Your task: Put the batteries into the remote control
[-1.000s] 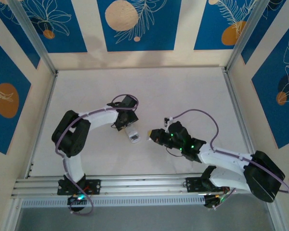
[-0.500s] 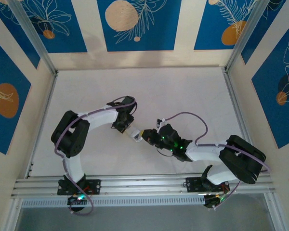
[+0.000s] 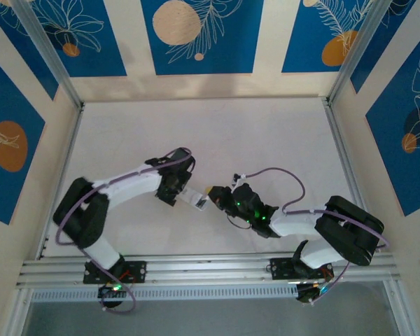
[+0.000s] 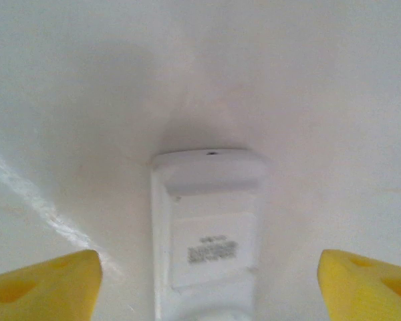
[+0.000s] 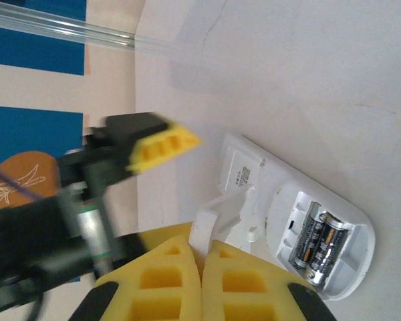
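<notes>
Reaching toward the middle of the white table [image 3: 266, 133], both arms met at the remote [image 3: 197, 201], which lay flat between them. The left gripper [image 3: 187, 194] sat at one end of it and the right gripper [image 3: 212, 198] just beside the other.

From the left wrist, the remote lay back up with its label showing. The two yellow fingers [image 4: 43, 284] stood wide apart on either side of it, released and touching nothing.

From the right wrist, the battery bay at the remote's end was uncovered, and both batteries [image 5: 321, 244] sat side by side inside. The right gripper's fingers [image 5: 157, 287] were clenched together, nipping the thin edge of a white cover [image 5: 222, 208] that stood tilted against the remote. One yellow finger of the left gripper hung near the remote's other end.
</notes>
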